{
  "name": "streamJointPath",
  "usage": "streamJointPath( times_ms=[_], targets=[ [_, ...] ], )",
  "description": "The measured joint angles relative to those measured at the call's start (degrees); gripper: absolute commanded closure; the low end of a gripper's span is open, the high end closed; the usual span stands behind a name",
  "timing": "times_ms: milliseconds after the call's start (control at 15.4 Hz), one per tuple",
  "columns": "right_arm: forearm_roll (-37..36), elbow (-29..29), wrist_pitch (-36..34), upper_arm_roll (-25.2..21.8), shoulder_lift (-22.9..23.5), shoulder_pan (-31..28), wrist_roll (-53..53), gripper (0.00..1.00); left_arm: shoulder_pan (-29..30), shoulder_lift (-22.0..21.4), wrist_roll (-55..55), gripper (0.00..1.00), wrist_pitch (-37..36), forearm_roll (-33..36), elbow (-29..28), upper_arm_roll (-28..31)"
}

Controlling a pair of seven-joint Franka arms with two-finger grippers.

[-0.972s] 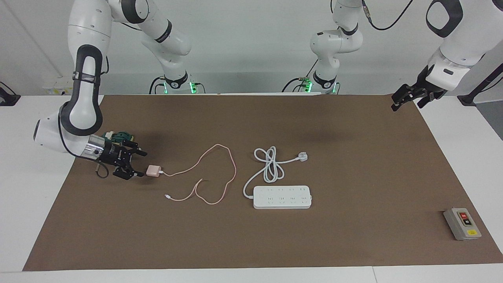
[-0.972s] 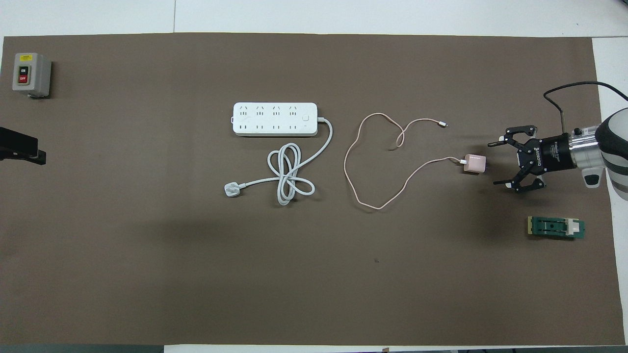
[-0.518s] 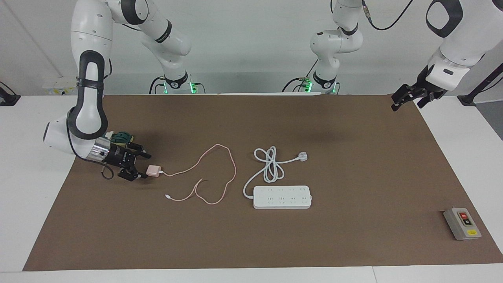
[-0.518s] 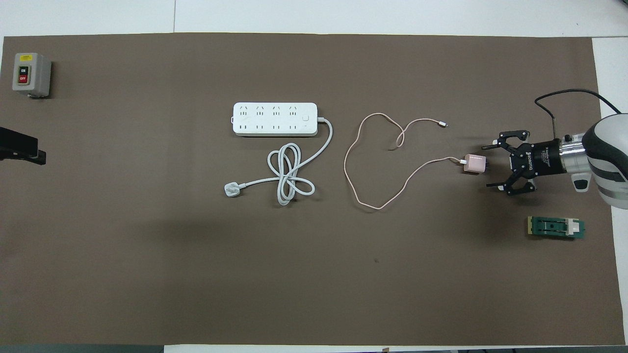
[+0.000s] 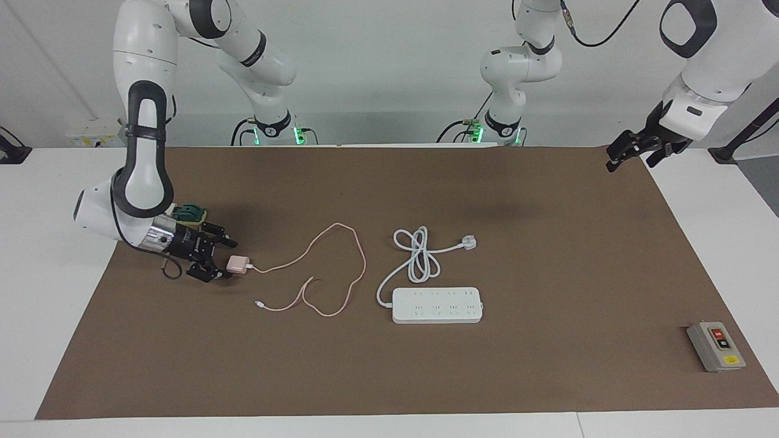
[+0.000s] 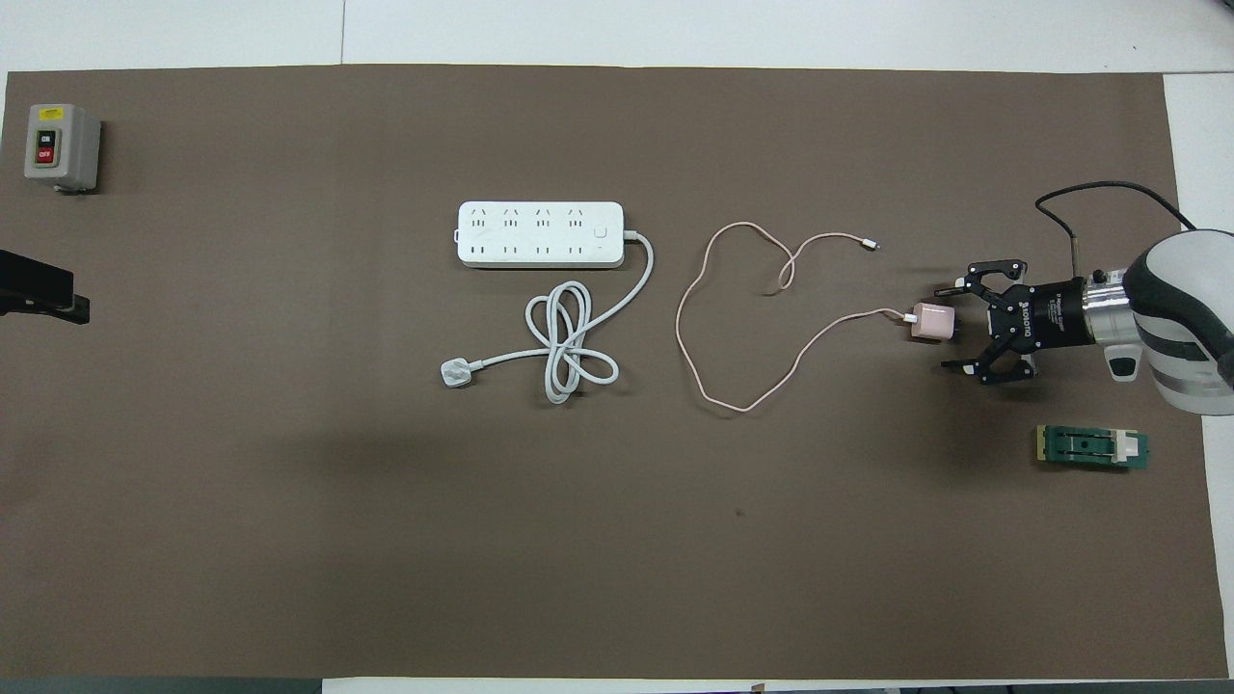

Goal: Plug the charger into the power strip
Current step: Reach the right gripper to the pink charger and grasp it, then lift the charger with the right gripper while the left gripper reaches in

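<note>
A small pale pink cube-shaped charger [image 5: 238, 264] lies on the brown mat near the edge at the right arm's end. The right gripper [image 5: 219, 258], fingers spread wide, brackets its back face without holding it; the pink cable trails toward the flat white power strip [image 5: 437, 305] mid-mat. The left gripper [image 5: 621, 154] waits, open, over the mat's left edge.

The left tool [image 6: 39, 294] is cut off at the overhead edge, seemingly open.

1 charger [image 6: 933, 322] – 1 power strip [image 6: 540, 234] – 1 switch box [image 6: 61, 146], 1 green part [image 6: 1092, 447]
</note>
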Motion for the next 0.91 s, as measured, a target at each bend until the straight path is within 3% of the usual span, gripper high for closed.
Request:
streamJointPath(
  times_ms=[194,259,518,907],
  targets=[
    [0.05,-0.27,0.75,0.01,0.0,0.01,-0.64,0.82,0.02,0.0,0.0,0.0,0.0,0.0,0.0,-0.03],
    [0.06,-0.53,0.69,0.0,-0.11,-0.01,-1.21,1.0,0.01,0.0,0.0,0.0,0.02,0.0,0.0,-0.12],
    [0.16,-1.28,1.21,-0.02,-0.82,0.21,-2.02,1.0,-0.03,-0.01,0.25,0.0,0.34,-0.48,0.0,-0.54],
    [0.23,1.45,-1.2,0.11,-0.84,2.97,0.2,1.0,2.75,0.06,3.31,0.0,1.02,-14.32,-0.48,0.07]
  ],
)
